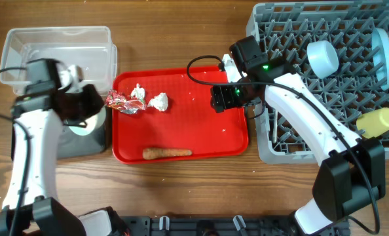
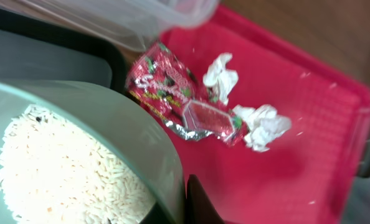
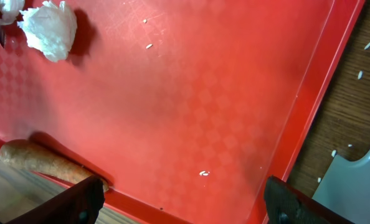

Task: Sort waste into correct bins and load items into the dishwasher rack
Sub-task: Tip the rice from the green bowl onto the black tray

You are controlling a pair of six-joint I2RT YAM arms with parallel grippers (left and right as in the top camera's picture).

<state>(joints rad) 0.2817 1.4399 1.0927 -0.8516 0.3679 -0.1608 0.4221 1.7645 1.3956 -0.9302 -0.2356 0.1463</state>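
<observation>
A flat red serving tray [image 1: 234, 141] sits in the middle of the table. Along its near edge lies a brown-orange carrot-like stick [image 1: 167, 153]. Its long axis runs left to right, parallel to that edge, with the blunt rounded end toward the tray's near left corner.

At the tray's far left corner is a red-and-white crinkled snack wrapper [image 1: 122, 102]. It also lies roughly left to right, and its left end reaches over the tray's rim. Just right of it are a small crumpled white paper ball [image 1: 159, 101] and a second white paper scrap [image 1: 137, 92].

At the table's left edge, the left gripper [image 1: 82, 113] clamps the rim of a pale green bowl [image 2: 129, 130]. The bowl is full of white rice-like grains [image 2: 60, 168]. It is held over a shallow black rectangular tray [image 1: 67, 147]. A clear plastic rectangular tub [image 1: 57, 39] stands at the table's far left corner, just beyond the black tray.

The right gripper [image 1: 224, 98] hovers over the red tray's right edge. Its fingers [image 3: 88, 199] are spread wide with nothing between them.

A large square grey plastic dishwasher rack [image 1: 293, 39] fills the table's right side. Among its pegs sit three things:
- A pale blue bowl [image 1: 322, 58] is near the far edge.
- A pale blue round plate [image 1: 382, 49] stands on edge at the far right corner.
- A yellow cup [image 1: 376, 122] lies on its side at the right edge, its length left to right. I cannot tell which way its mouth points.
</observation>
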